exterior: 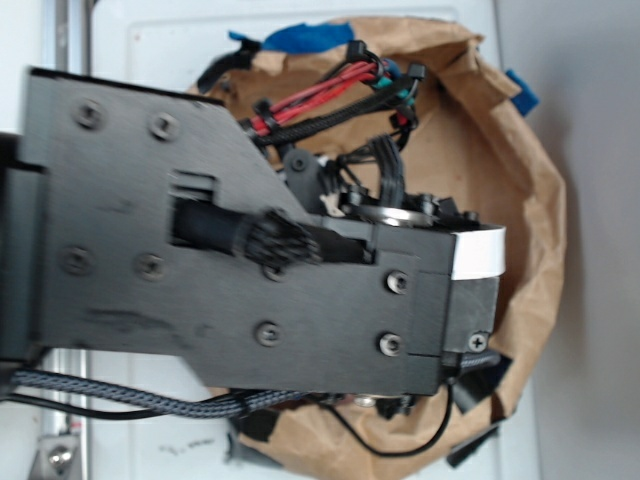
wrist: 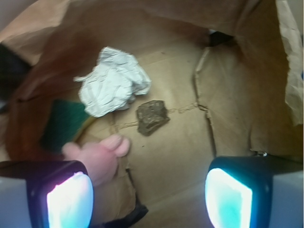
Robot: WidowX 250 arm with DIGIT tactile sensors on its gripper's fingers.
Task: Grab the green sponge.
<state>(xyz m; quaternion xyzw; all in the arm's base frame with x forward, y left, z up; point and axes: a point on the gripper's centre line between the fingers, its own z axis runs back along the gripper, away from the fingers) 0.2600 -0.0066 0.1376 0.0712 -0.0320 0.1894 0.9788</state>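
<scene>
Paper first: a crumpled brown paper bag (exterior: 535, 190), rolled open at the rim, serves as the bin that keeps everything together; the black metal robot arm (exterior: 200, 260) reaches across its mouth and hides most of the inside from the exterior view, its red and black cable bundle (exterior: 320, 95) trailing toward the bag's far edge. From the wrist view the gripper (wrist: 149, 197) hangs above the bag floor with its fingers spread wide and nothing between them, the glowing pads (wrist: 228, 197) at the lower corners; a crumpled white paper ball (wrist: 114, 83) lies near the middle, a flat dark green sponge (wrist: 64, 121) sits against the left wall, partly tucked under the ball and shaded, a pink fuzzy plush toy (wrist: 97, 154) rests just in front of the sponge beside the left finger, and a small dark lumpy scrap (wrist: 152, 116) lies apart; the sponge is off-centre, so the wrist likely needs to shift left.
</scene>
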